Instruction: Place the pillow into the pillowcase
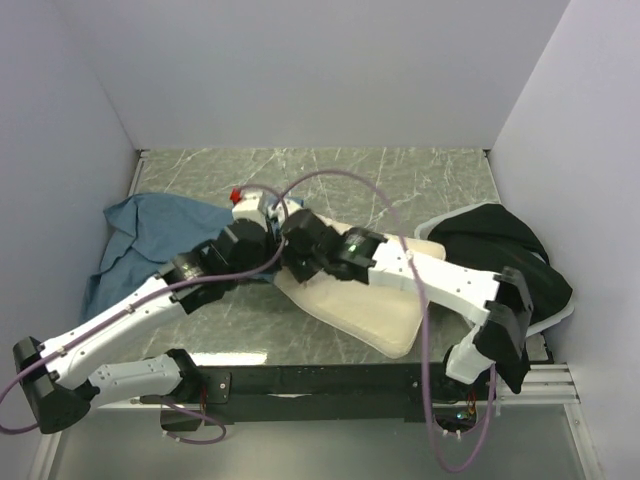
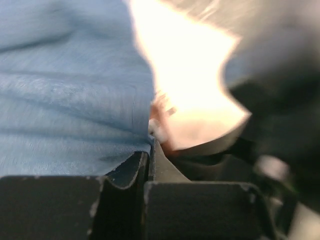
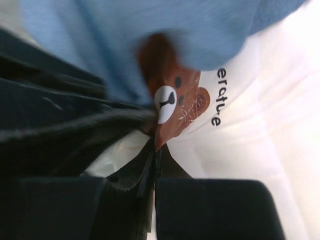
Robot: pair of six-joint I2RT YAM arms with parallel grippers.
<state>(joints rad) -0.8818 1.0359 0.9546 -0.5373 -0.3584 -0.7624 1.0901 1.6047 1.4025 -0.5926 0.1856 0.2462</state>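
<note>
The dusty-blue pillowcase (image 1: 150,235) lies crumpled at the left of the table. The cream pillow (image 1: 370,310) lies in the middle, its far end under both wrists. My left gripper (image 1: 262,215) is shut, pinching an edge of the pillowcase (image 2: 70,100) next to the bright white pillow (image 2: 190,75). My right gripper (image 1: 290,252) is shut on a fold of the pillow (image 3: 250,115) right at the brown bear face (image 3: 172,105). The pillowcase (image 3: 150,35) hangs over the top of that face. The two grippers are close together at the pillow's far corner.
A black fabric bundle (image 1: 500,250) lies at the right, against the right wall and partly under the right arm. White walls close in the table on the left, back and right. A small red piece (image 1: 237,194) shows by the left wrist.
</note>
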